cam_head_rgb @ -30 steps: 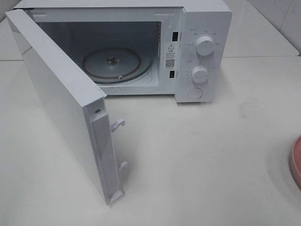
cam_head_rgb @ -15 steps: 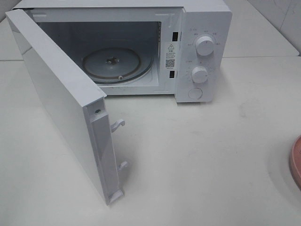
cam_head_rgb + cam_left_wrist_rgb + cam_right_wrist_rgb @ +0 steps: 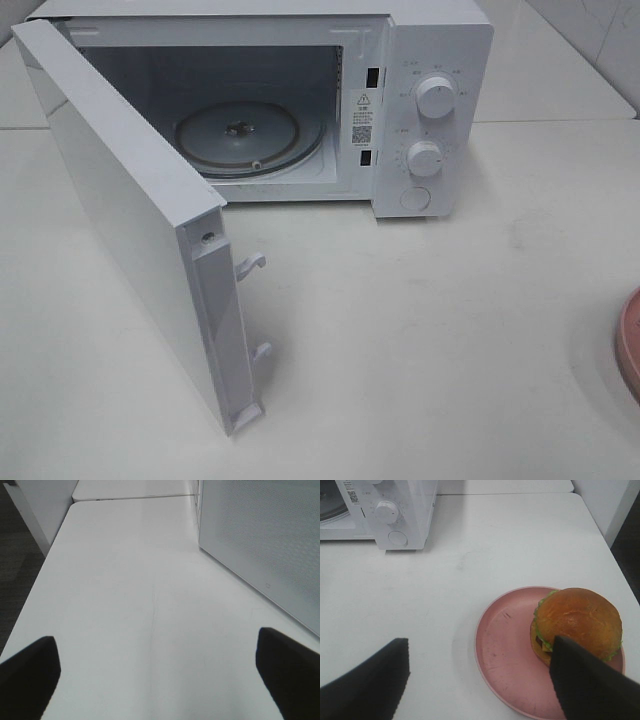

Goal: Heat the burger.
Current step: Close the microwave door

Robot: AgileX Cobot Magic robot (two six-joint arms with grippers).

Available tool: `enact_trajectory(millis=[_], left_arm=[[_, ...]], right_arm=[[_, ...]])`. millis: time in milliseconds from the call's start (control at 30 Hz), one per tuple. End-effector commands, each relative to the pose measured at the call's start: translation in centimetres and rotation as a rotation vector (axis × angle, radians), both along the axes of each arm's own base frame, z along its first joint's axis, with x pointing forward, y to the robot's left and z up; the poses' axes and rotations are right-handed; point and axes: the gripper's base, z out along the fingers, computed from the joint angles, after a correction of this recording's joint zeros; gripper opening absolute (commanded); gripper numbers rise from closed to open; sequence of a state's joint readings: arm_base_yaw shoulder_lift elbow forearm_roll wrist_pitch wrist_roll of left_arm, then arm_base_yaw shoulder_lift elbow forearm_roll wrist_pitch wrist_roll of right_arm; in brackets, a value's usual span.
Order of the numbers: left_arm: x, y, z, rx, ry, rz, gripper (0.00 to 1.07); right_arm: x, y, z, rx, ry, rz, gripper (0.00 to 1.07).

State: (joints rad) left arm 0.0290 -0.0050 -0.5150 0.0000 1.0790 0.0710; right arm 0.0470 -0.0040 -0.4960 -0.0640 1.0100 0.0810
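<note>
Although swung wide at the door (image 3: 130, 230), shows nothing at all on the glass turntable (image 3: 240, 135) inside the microwave (image 3: 430, 60). Counts as the opening step done, by the look of it: clear way into the cavity.

Finds the burger (image 3: 577, 622) well off to the right of the microwave and nearer the front edge, sitting on the pink plate (image 3: 505, 650), pushed toward the plate's side farthest from the microwave. Not touched, not lifted. Hangs just above plate and burger with the right claw (image 3: 477, 647), fingers spread, pinching nothing, one dark finger overlapping the bun's near edge in the wrist view. Keeps the left claw (image 3: 155, 640) on the microwave's left, beside the outer face of the open door, fingers fully apart and empty over bare worktop (image 3: 150, 580).

Leaves nearly everything to do, judging from this: grip the burger or its plate, carry it across to the microwave, set it on the turntable, shut the door, then turn the two dials (image 3: 436, 97) on the front panel.

Looks smooth and white all over the worktop, slightly glossy, with faint scuffs and a thin seam behind the microwave against a second white slab. Shows scratches on the plate's bare pink face. Beyond: pale tiled wall to the microwave's right rear, dark floor dropping away past the worktop's edges, white panels standing at the far corners.
</note>
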Motion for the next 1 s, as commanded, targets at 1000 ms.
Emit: enact_trajectory(millis=[1000], left_arm=[[-0.16,-0.13,0.75,-0.013,-0.054,-0.004,1.0]], right_arm=[[-0.4,0.0,0.07,-0.004,-0.042,0.0,0.75]])
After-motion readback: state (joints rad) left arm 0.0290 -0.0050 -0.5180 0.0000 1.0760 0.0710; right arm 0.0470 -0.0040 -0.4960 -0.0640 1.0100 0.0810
